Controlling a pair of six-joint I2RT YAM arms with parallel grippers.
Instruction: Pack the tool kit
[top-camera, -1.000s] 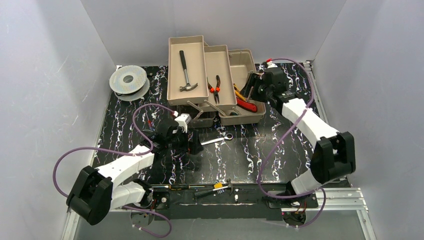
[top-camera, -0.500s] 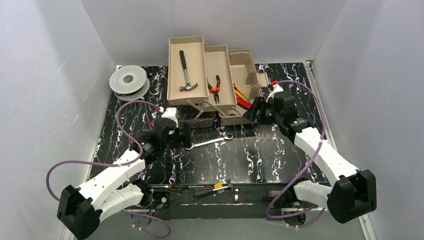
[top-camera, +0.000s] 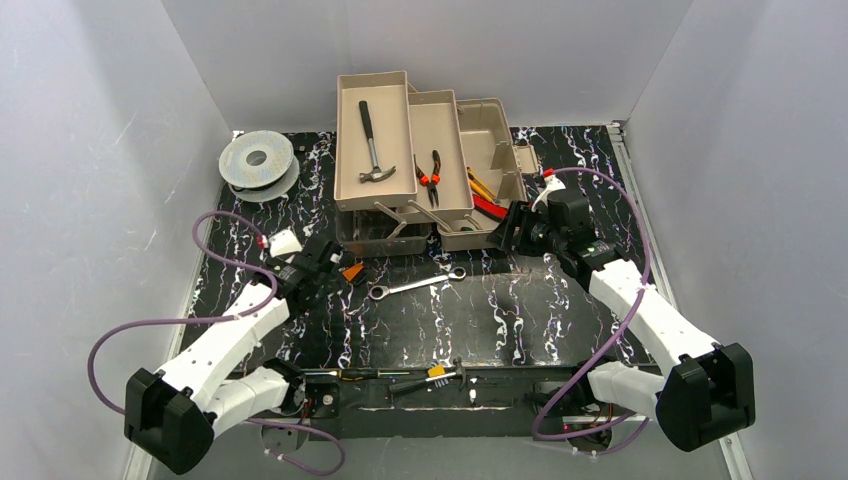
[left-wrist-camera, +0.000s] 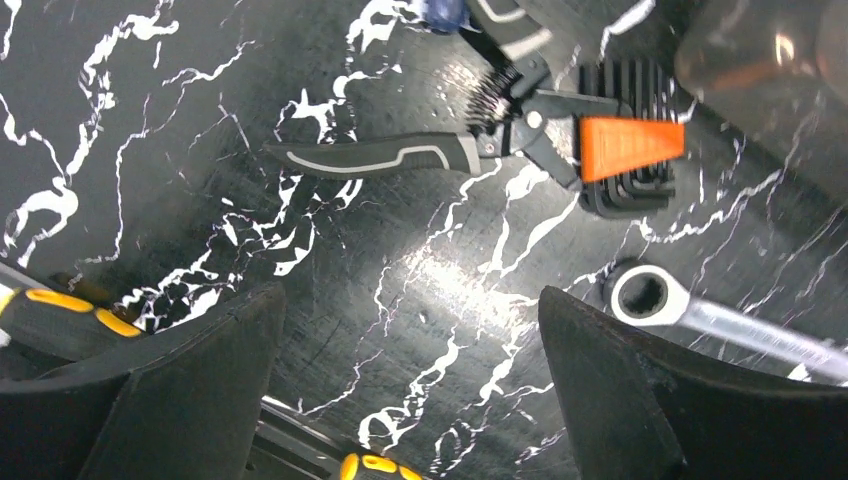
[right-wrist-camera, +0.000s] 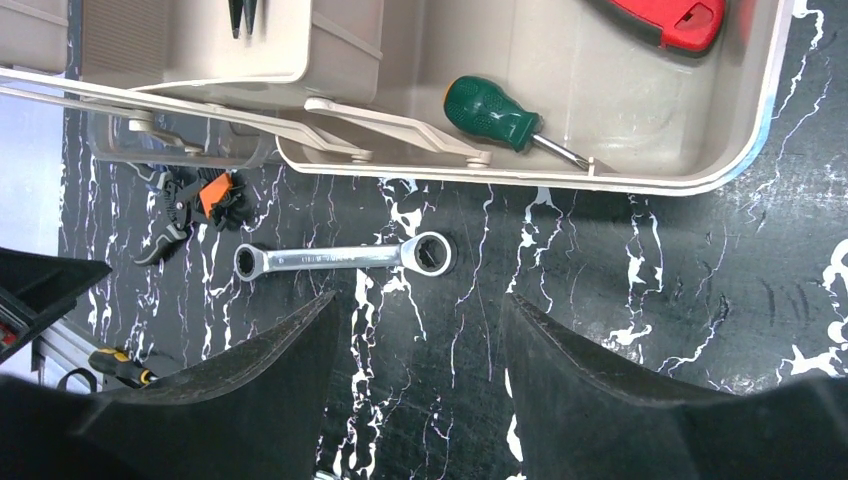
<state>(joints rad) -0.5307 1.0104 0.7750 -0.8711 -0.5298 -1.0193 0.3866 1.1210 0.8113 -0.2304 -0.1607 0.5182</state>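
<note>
Left tool (left-wrist-camera: 408, 330) has slid leftward in front of the toolbox (top-camera: 497, 238), and right tool (right-wrist-camera: 420, 310) has come out of it; both stand open, holding nothing. Hammer (top-camera: 370, 135) and pliers (top-camera: 432, 180) lie in its trays (top-camera: 440, 112); wrench (top-camera: 415, 284) and 1 cutter (left-wrist-camera: 380, 155) wait on the counter (top-camera: 520, 310) before it.

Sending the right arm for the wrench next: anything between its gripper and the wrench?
Nothing visible. The wrench lies flat on the table just ahead of the right gripper, jaws open and empty; the toolbox stands beyond it, apart.

Black pliers (left-wrist-camera: 385, 157) touching orange hex-key set (left-wrist-camera: 630, 148)
</note>
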